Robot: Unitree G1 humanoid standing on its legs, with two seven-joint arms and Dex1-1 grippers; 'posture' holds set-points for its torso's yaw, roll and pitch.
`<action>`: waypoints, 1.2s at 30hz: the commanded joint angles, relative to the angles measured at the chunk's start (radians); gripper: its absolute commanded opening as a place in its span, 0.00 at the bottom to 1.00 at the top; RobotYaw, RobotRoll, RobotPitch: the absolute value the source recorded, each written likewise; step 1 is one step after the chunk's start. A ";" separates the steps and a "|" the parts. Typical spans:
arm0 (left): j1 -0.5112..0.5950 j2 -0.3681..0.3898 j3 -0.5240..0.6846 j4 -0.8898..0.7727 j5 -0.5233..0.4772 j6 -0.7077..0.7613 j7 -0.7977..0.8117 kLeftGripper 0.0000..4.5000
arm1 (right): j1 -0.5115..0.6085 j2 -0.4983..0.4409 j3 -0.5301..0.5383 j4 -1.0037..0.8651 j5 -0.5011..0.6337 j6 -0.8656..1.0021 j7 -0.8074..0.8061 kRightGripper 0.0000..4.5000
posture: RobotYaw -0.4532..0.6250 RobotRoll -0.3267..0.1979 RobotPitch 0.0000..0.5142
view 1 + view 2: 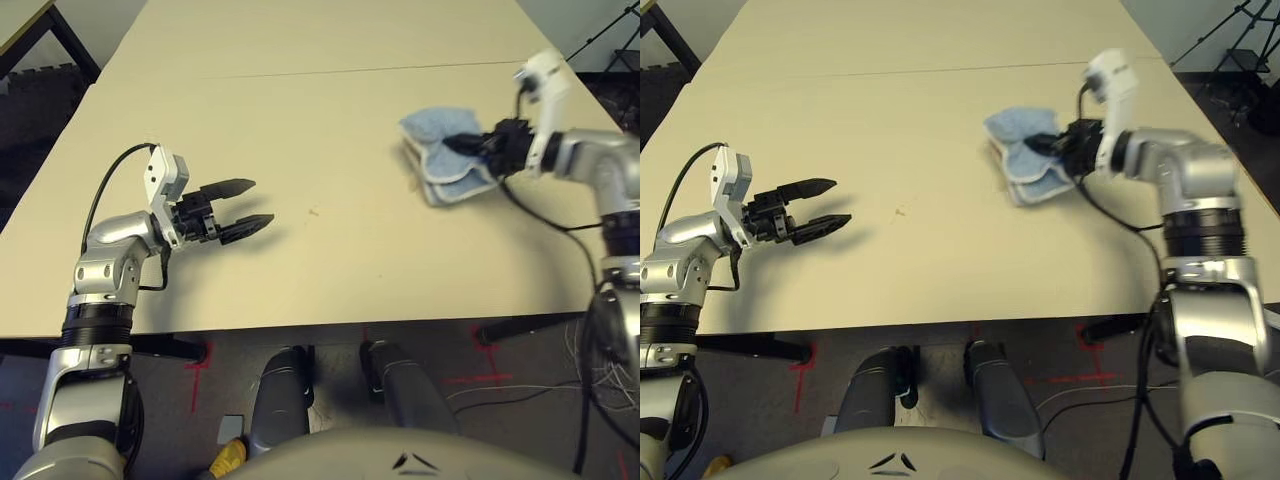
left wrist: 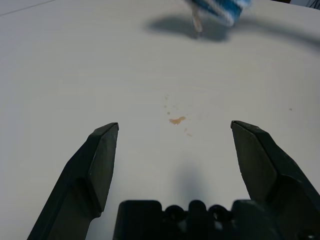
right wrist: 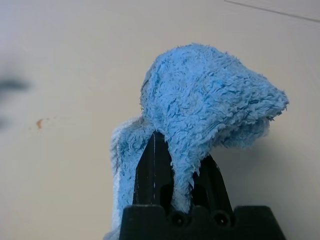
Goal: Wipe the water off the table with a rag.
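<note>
The light blue rag (image 1: 438, 152) (image 3: 210, 105) is bunched between my right gripper's (image 1: 462, 145) fingers, which are shut on it, at the right side of the cream table (image 1: 300, 120). The rag seems to hang just above the tabletop, with its shadow under it. A small amber-brown water splotch (image 1: 314, 211) (image 2: 176, 120) with tiny droplets lies mid-table, left of the rag. My left gripper (image 1: 257, 204) stands open low over the table, its fingers (image 2: 102, 160) pointing at the splotch from a short way off, nothing between them.
A thin seam (image 1: 300, 73) crosses the table beyond both grippers. A smaller tan tabletop with a black frame (image 1: 22, 22) stands at the far left. Red cross marks (image 1: 195, 365) and loose cables (image 1: 520, 395) lie on the floor below the table's front edge.
</note>
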 commanded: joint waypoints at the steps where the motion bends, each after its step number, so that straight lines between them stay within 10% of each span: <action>1: -0.011 -0.006 -0.014 0.027 0.016 -0.014 -0.011 1.00 | 0.039 -0.049 0.008 0.038 -0.017 -0.010 0.033 0.00 | 0.19 0.62 0.26; 16: -0.002 0.012 -0.004 0.012 0.011 -0.007 -0.018 1.00 | 0.109 -0.019 0.052 0.331 -0.172 -0.301 -0.008 0.00 | 0.21 0.62 0.27; 28: -0.012 0.005 0.027 0.015 0.007 -0.025 0.037 1.00 | 0.083 -0.002 -0.045 0.480 -0.224 -0.577 -0.217 0.97 | 0.21 0.62 0.28; 36: -0.053 -0.043 0.115 0.071 0.013 -0.084 0.198 1.00 | 0.062 0.051 -0.271 0.475 -0.031 -0.673 -0.210 0.99 | 0.22 0.62 0.28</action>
